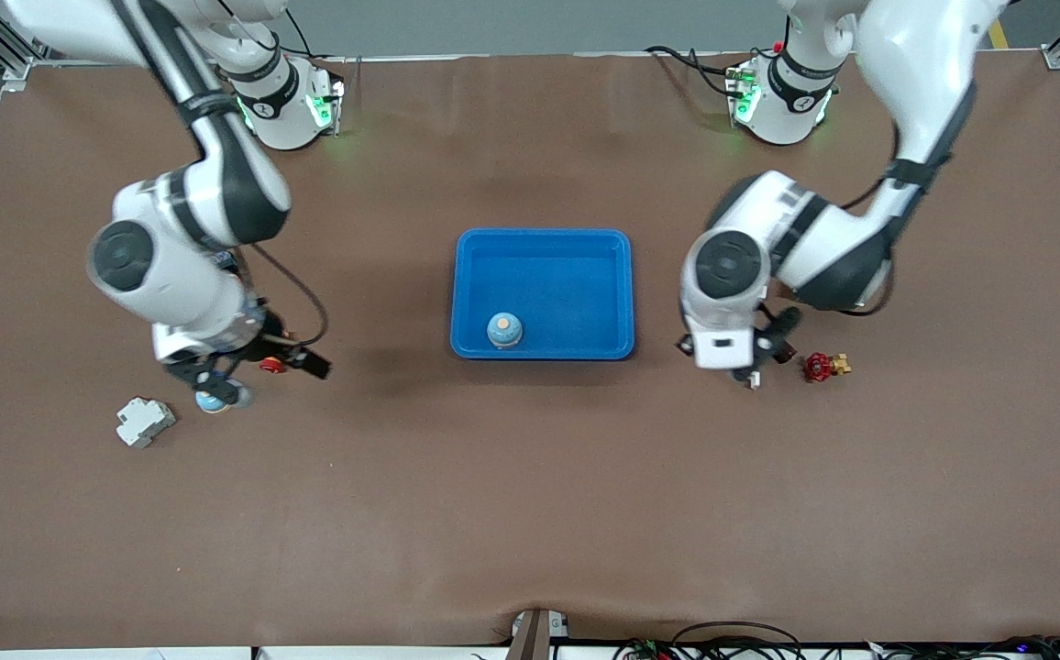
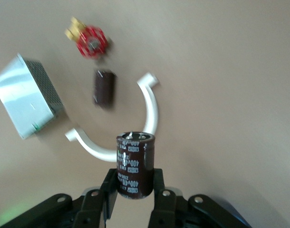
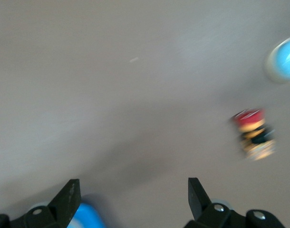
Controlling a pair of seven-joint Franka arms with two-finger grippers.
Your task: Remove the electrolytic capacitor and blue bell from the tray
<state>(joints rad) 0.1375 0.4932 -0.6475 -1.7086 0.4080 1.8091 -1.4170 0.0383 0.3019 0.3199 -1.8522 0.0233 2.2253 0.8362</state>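
My left gripper [image 2: 135,190] is shut on a dark brown capacitor [image 2: 135,164], which stands upright between its fingers, up over the table beside a red valve [image 1: 821,367]. In the front view this gripper [image 1: 754,374] hangs at the left arm's end of the blue tray [image 1: 541,243]. One blue bell [image 1: 504,330] with an orange top sits in the tray near its front wall. My right gripper [image 3: 133,197] is open and holds nothing. It [image 1: 216,385] hovers high over the table, with the tray's corner seen beside one finger [image 3: 85,218].
Under the left gripper lie a second capacitor [image 2: 103,87], the red valve [image 2: 91,42], a silver box [image 2: 26,97] and a white curved piece [image 2: 152,107]. Near the right gripper are a red push button [image 1: 271,367], a white breaker [image 1: 143,422] and another blue round thing [image 3: 285,59].
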